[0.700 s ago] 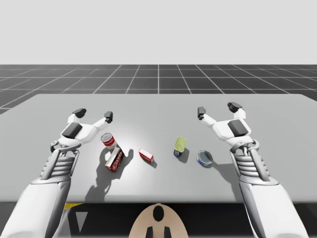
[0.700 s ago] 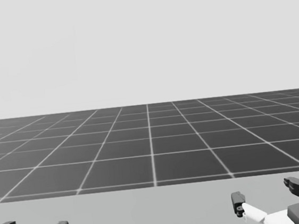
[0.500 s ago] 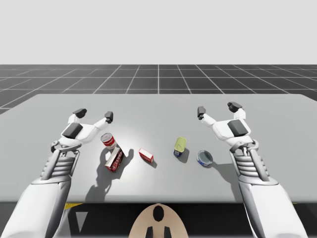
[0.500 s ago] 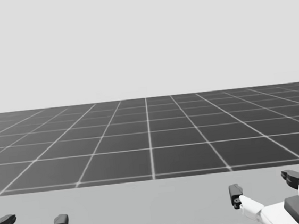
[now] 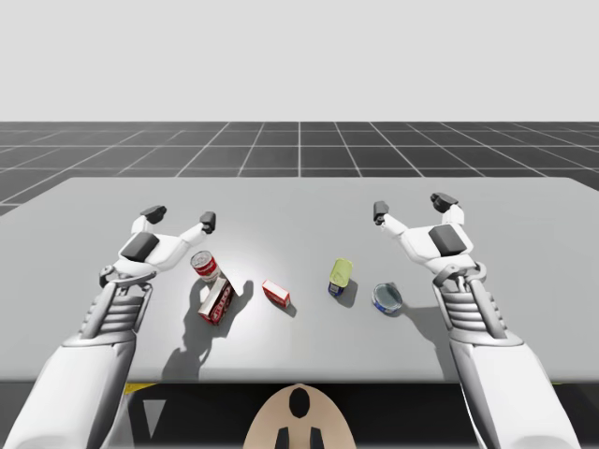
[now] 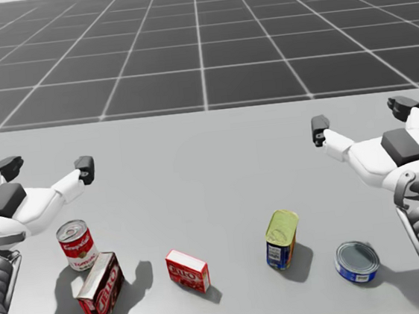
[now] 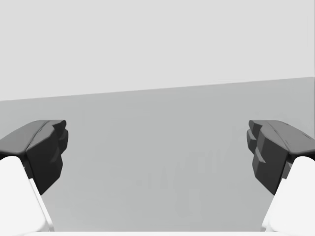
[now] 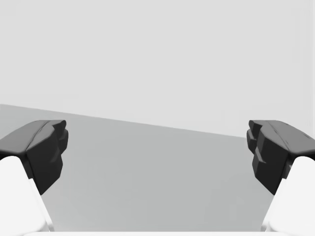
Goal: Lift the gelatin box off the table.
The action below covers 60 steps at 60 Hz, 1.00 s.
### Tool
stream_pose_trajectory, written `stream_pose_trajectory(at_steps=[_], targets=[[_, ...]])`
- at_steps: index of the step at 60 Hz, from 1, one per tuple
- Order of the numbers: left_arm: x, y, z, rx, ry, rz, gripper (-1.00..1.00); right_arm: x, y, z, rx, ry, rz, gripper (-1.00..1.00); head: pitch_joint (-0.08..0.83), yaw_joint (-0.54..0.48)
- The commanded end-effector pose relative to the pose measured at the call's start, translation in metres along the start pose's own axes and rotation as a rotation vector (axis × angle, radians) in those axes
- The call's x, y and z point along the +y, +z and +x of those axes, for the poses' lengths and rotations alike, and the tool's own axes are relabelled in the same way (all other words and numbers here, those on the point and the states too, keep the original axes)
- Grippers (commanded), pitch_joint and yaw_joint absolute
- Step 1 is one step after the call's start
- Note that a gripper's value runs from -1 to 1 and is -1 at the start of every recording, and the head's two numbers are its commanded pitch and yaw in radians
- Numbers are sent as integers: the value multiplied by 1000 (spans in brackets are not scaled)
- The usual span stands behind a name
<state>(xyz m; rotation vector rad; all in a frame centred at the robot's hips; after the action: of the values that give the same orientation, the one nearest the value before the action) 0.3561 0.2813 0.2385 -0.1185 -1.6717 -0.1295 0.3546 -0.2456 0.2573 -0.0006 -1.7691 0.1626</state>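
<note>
The small red gelatin box [image 5: 275,294] [image 6: 187,270] lies on the grey table [image 5: 309,206], near the front edge at the middle. My left gripper [image 5: 179,217] [image 6: 46,167] hovers open, behind and to the left of the box, well apart from it. On the far right side, my right gripper [image 5: 412,206] [image 6: 361,116] is open too. In the left wrist view the left gripper [image 7: 157,152] has bare table between its fingers, and so does the right gripper [image 8: 157,152] in the right wrist view.
A red-and-white can [image 5: 205,267] [image 6: 78,244] and a taller red box [image 5: 216,301] [image 6: 100,288] stand left of the gelatin box. On its right are a yellow-topped blue tin [image 5: 340,277] [image 6: 281,239] and a flat blue can [image 5: 387,298] [image 6: 356,261].
My head has turned downward, so the table and its objects have come into the head view. Both arms have barely moved and both grippers stay open.
</note>
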Motion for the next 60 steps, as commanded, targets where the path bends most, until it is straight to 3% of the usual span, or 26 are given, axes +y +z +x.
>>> stream_pose_trajectory(at_steps=[1,18,25,29,32,37,39,40,43,44,60], targets=[[0,-1,-1,4,-1,-3,-1000,0,0,0,4,3,-6,-1000,513,18],[-2,-2,-3,13,0,-8,-1000,-1,0,1,3,-1,-11,-1000,683,103],[-3,-2,-2,16,7,-14,-1000,-1,0,1,3,-2,-12,-1000,699,103],[-5,1,4,29,46,-22,-1000,-1,0,2,2,-4,-13,-1000,699,96],[-9,5,11,63,96,-22,-1000,-1,0,2,1,-4,-15,-1000,701,90],[-23,22,26,157,107,-51,-1000,-2,0,1,2,-4,-20,-1000,705,87],[-27,28,30,180,95,-61,-1000,-2,0,1,2,-3,-21,-1000,706,87],[-35,36,34,203,59,-77,-1000,-2,0,1,3,-3,-22,-1000,706,87],[-42,44,37,227,31,-98,-1000,-2,-1,0,5,-2,-23,-1000,707,89],[-49,53,40,264,21,-124,-1000,-1,-1,-1,7,-1,-23,-1000,708,91],[-103,118,29,435,-26,-323,-1000,-2,-2,-2,9,-1,-25,-1000,708,101]])
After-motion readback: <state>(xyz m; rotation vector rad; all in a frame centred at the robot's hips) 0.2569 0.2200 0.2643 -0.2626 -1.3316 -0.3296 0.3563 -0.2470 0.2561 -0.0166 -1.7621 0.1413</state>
